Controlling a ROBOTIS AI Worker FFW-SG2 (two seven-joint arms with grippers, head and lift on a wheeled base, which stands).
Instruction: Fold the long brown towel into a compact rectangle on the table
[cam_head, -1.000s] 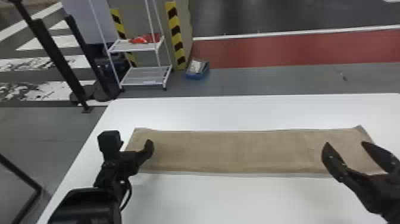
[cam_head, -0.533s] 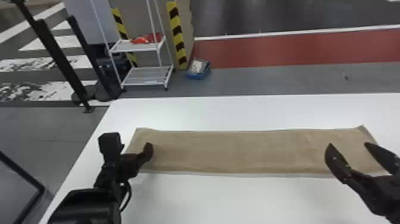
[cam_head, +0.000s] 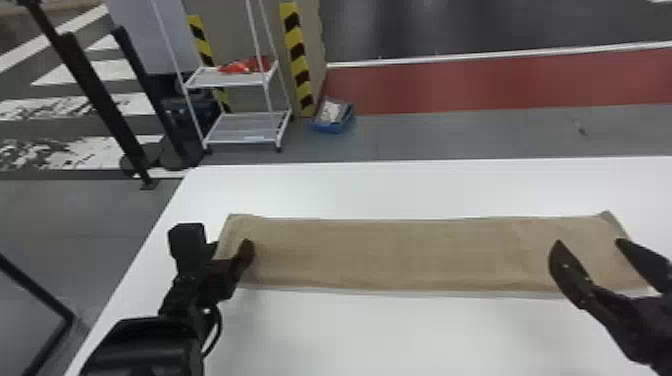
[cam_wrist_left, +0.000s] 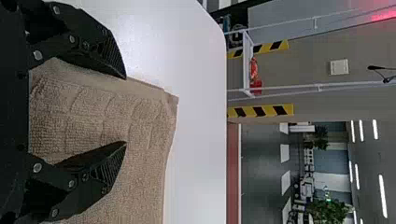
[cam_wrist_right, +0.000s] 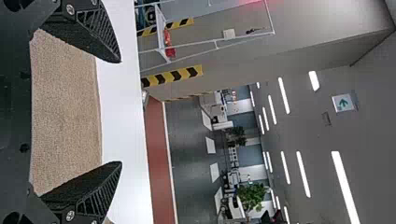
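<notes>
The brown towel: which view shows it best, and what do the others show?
The head view: both ends of the towel show. The left wrist view has one creased end; the right wrist view, a flat stretch along one edge.

The brown towel (cam_head: 400, 255) lies flat on the white table (cam_head: 400, 332), the spread right claw (cam_head: 588, 242) apparently above one end.
</notes>
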